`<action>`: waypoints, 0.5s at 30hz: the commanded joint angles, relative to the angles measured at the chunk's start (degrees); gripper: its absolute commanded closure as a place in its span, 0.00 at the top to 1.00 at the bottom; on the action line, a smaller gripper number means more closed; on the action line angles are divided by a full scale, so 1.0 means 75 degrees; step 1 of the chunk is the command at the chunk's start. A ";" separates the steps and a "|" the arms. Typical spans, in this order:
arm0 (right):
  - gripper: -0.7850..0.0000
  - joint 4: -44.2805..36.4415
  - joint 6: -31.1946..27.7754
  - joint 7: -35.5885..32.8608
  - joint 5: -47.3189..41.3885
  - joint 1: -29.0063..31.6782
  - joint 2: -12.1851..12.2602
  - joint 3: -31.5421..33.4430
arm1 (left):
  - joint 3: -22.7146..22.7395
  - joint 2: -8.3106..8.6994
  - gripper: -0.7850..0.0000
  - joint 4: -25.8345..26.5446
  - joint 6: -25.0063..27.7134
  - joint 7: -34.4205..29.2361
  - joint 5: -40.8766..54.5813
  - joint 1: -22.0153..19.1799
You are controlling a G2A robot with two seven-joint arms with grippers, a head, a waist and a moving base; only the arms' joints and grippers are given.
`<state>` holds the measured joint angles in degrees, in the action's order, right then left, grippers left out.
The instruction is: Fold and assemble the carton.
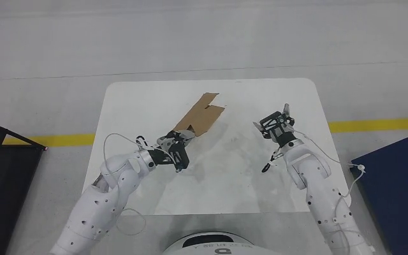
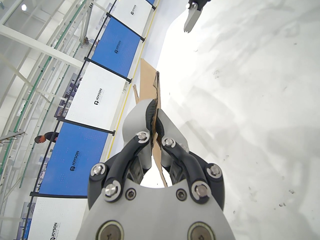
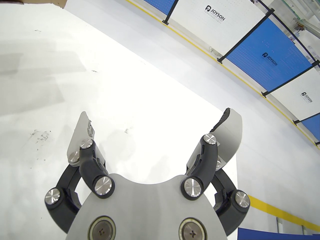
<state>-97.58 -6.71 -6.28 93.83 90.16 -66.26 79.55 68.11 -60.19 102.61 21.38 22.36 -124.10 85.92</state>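
**Left hand pinches the flat carton; right hand waits open**

Left hand [image 1: 180, 143] is clamped on the near end of the flat brown corrugated-cardboard carton [image 1: 203, 115], the sheet caught edge-on between its two dark pads in the left wrist view. From that grip the carton runs away from the robot over the left-centre of the white rectangular desk [image 1: 255, 185]. Its notched flaps point toward the desk's far edge. Whether the far end touches the desk or hangs just above it I cannot tell.

Right hand [image 3: 157, 116] sits well apart from the carton on the other side of the desk. Its fingers are spread wide with nothing between them.

By my reading the task is at its start. The blank is gripped and raised but no panel is creased or stood up, so the folding itself is not yet begun. The next move likely calls for the right hand to come across and take the free far edge or a flap. The left hand's pinch would then serve as the anchor, so a panel can be bent along its score line without the sheet twisting.
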 commanded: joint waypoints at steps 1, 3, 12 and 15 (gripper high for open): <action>1.00 0.0000 -0.0003 0.0003 -0.0001 0.0000 0.0000 0.0000 | 0.0000 0.0000 0.00 0.0001 -0.0001 0.0000 0.0000 0.0000; 1.00 0.0024 -0.0161 -0.0013 0.0194 -0.0025 0.0006 -0.0089 | -0.0062 -0.0008 0.00 -0.0021 -0.0028 -0.0060 0.0018 0.0041; 1.00 -0.0018 -0.1742 0.1732 0.2399 -0.0096 0.0129 -0.1072 | -0.0913 -0.0042 0.00 -0.0061 0.0605 -0.0216 -0.0995 -0.0350; 0.74 0.0040 -0.1642 0.1920 0.2517 -0.0121 0.0130 -0.1141 | -0.1045 -0.0055 0.00 -0.0038 0.0644 -0.0310 -0.1119 -0.0443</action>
<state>-97.41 -19.23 7.69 112.60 89.31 -65.29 71.08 60.56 -60.59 102.23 26.04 20.20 -132.17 82.79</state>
